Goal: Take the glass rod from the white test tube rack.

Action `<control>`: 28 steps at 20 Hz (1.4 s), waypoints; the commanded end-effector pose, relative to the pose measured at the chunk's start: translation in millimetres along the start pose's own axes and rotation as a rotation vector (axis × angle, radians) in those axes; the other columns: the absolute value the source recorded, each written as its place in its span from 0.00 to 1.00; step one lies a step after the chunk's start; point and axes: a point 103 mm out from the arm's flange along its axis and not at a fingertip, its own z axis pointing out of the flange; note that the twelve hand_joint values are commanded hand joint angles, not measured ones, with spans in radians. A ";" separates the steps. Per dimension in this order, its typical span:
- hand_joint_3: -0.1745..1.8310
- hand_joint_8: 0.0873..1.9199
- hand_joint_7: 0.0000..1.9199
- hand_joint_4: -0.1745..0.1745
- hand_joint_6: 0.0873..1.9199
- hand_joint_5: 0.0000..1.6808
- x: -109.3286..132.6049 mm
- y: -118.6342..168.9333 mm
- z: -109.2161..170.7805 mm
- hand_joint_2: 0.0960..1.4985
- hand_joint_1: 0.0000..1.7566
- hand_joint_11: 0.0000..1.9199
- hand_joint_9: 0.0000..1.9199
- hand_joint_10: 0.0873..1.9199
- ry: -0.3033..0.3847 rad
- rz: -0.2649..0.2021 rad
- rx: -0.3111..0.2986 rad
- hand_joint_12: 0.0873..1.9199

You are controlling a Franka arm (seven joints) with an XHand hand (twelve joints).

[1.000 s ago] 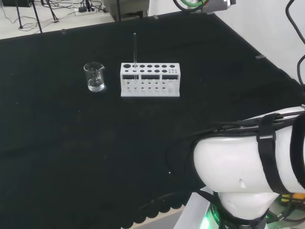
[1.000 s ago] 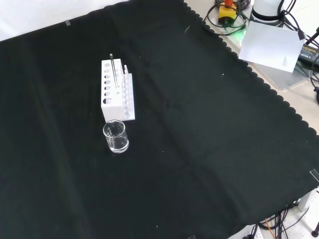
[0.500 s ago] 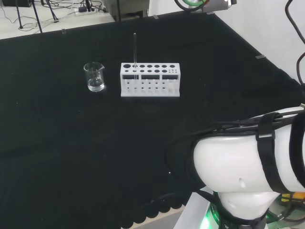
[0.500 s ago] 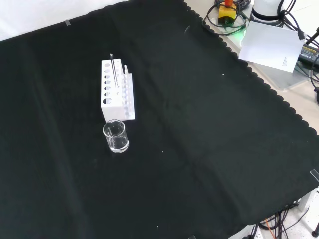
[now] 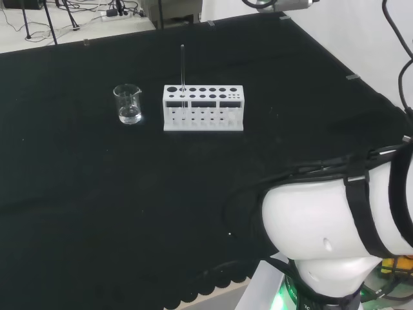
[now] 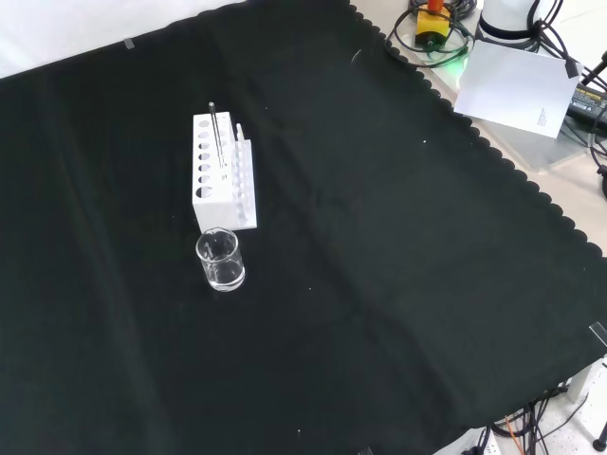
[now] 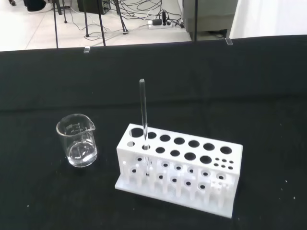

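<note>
The arm's (image 5: 335,232) large white link sits at the lower right of the head view, above the arm base (image 5: 303,290). Black straps (image 5: 361,213) run across the link's rounded casing. The link stands right at the near edge of the counter (image 5: 97,194). In the front view the arm base (image 6: 507,19) shows at the top right corner, with cables round it.

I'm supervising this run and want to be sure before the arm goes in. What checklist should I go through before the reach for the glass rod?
1. Glass rod stands upright in the rack: ok.
2. White test tube rack sits flat on the black cloth: ok.
3. Rod's top is free, nothing above it: ok.
4. Beaker stands apart from the rack, beside the rod's end: ok, though close.
5. Robot hand open and ready: cannot tell.
</note>
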 end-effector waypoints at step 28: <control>0.29 0.32 0.00 0.22 0.00 0.05 23.6 191.9 38.4 0.62 0.28 0.00 0.04 0.41 0.019 -0.158 0.017 0.71</control>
